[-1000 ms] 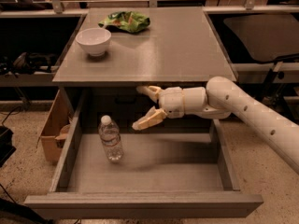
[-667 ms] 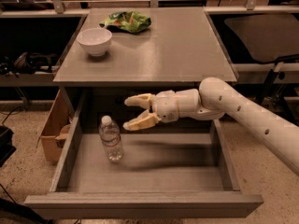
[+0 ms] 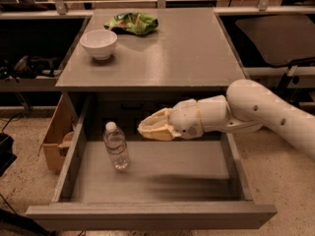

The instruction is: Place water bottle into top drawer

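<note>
Drawing back, our gripper (image 3: 142,128) now hangs just beside the water bottle (image 3: 116,146).
We see its fingers pinched together, holding nothing; the bottle stands upright inside the open top drawer (image 3: 147,216).

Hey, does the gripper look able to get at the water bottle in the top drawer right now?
Probably yes. The gripper hangs over the open top drawer, close beside the upright water bottle, with nothing between them.
</note>
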`<state>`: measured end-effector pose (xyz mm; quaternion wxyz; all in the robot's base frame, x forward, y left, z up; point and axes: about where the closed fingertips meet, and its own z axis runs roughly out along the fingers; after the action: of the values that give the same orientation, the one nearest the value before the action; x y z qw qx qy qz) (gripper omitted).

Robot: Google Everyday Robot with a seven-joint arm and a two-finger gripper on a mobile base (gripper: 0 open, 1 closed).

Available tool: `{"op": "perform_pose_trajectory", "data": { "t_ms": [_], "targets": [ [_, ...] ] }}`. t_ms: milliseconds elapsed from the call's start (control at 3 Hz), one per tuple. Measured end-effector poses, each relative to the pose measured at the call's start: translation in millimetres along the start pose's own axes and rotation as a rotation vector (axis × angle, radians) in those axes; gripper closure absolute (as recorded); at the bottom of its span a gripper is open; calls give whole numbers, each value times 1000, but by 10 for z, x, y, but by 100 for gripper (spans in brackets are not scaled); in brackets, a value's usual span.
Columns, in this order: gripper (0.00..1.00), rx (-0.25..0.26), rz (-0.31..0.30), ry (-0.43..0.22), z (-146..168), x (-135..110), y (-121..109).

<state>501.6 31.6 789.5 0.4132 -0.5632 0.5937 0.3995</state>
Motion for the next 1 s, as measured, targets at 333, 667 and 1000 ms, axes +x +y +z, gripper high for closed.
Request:
{"op": "perform_pose_trajectory", "data": {
  "t_ms": [333, 667, 1000],
  "targets": [
    [100, 206, 106, 124, -519, -7, 141],
    [100, 540, 206, 256, -1171, 134, 297],
    [100, 749, 249, 332, -1526, 324, 243]
  ]
}}
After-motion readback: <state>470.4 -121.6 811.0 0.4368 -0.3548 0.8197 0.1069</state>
